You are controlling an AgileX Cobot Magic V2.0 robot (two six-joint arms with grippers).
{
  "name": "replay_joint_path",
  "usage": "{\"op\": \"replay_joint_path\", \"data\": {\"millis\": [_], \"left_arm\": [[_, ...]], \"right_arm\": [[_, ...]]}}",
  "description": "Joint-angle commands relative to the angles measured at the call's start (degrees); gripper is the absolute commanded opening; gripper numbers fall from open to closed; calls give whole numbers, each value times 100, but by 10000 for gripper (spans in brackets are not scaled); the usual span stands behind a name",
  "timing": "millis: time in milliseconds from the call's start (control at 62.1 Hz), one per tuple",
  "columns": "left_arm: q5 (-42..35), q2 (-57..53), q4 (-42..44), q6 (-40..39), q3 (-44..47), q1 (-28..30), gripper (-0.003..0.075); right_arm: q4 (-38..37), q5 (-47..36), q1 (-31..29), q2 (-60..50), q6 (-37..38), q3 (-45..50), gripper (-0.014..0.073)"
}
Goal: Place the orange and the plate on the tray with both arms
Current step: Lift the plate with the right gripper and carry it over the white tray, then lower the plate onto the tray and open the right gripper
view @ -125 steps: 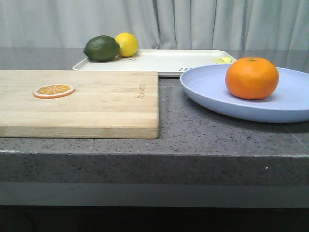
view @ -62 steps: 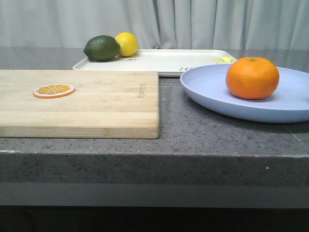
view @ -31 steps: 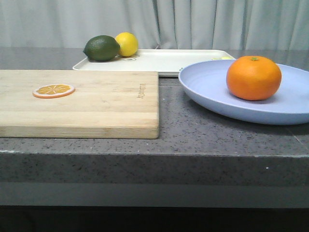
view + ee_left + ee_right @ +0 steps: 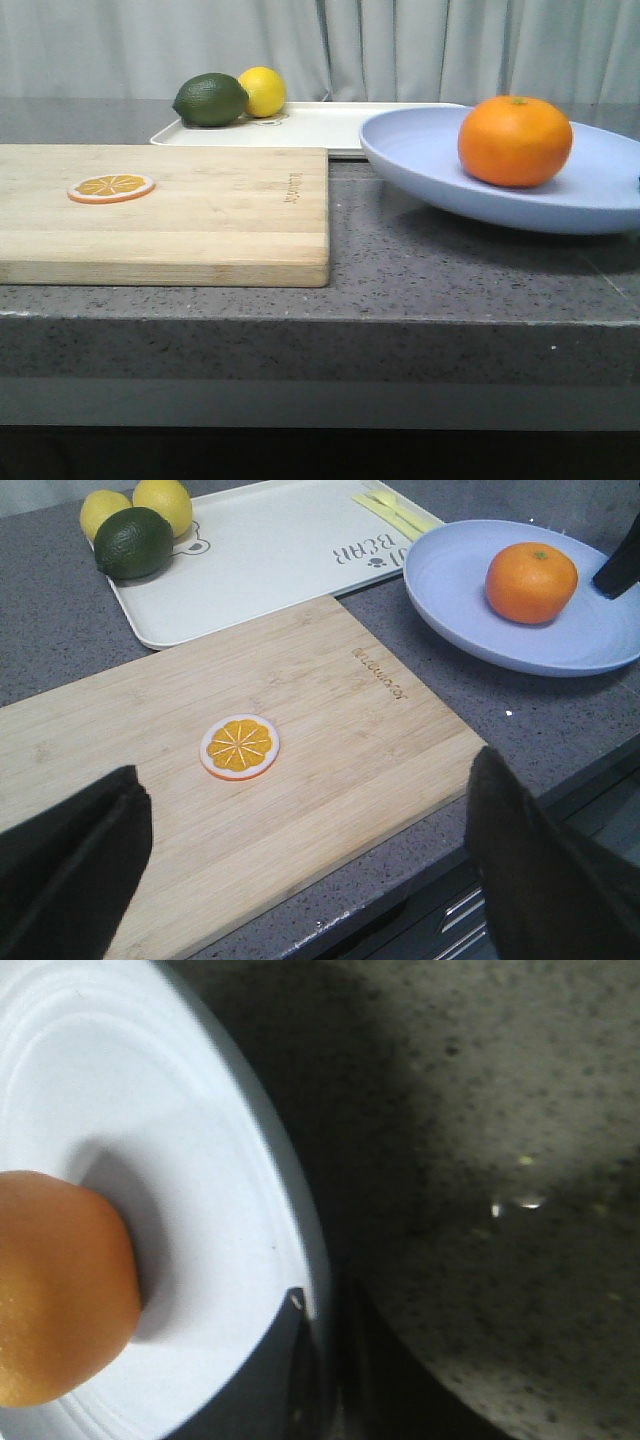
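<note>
The orange (image 4: 515, 140) rests on the pale blue plate (image 4: 430, 160), which hangs tilted above the counter with a shadow under it. My right gripper (image 4: 320, 1360) is shut on the plate's rim (image 4: 305, 1250); the orange (image 4: 60, 1290) lies just inside it. The plate's far edge overlaps the front right corner of the cream tray (image 4: 330, 125) in the front view. My left gripper (image 4: 305, 800) stands open over the near edge of the cutting board, holding nothing. From there I see the orange (image 4: 531, 582), the plate (image 4: 450, 580) and the tray (image 4: 270, 550).
A wooden cutting board (image 4: 180, 210) with an orange slice (image 4: 111, 187) fills the left of the counter. An avocado (image 4: 210, 99) and two lemons (image 4: 263, 90) sit at the tray's far left end. Yellow cutlery (image 4: 395, 513) lies on the tray's right end.
The plate with the orange has risen off the counter and shifted left toward the tray, tilting slightly. The board and the fruit on the tray have not moved.
</note>
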Motion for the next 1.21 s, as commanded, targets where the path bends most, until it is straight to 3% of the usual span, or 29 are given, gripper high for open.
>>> {"op": "replay_joint_path", "data": {"millis": [0, 306, 628, 870, 1047, 1192], "left_arm": [[-436, 26, -14, -53, -134, 19, 621], [-581, 26, -14, -53, -134, 19, 621], [-732, 26, -14, -53, -134, 19, 621], [-672, 26, -14, -53, -134, 19, 621], [-672, 26, -14, -53, -134, 19, 621], [-672, 26, -14, -53, -134, 19, 621]], "right_arm": [[963, 187, 100, -247, -47, -199, -117], [1054, -855, 1005, -129, 669, -1046, -117], [674, -1083, 1721, 1145, 1867, -3176, -117], [-251, -993, 1962, 2371, 3165, -4981, -117], [-1518, -623, 2097, 3059, 4301, -6176, -117], [-1902, -317, 2182, 3431, 4535, -6914, -117]]}}
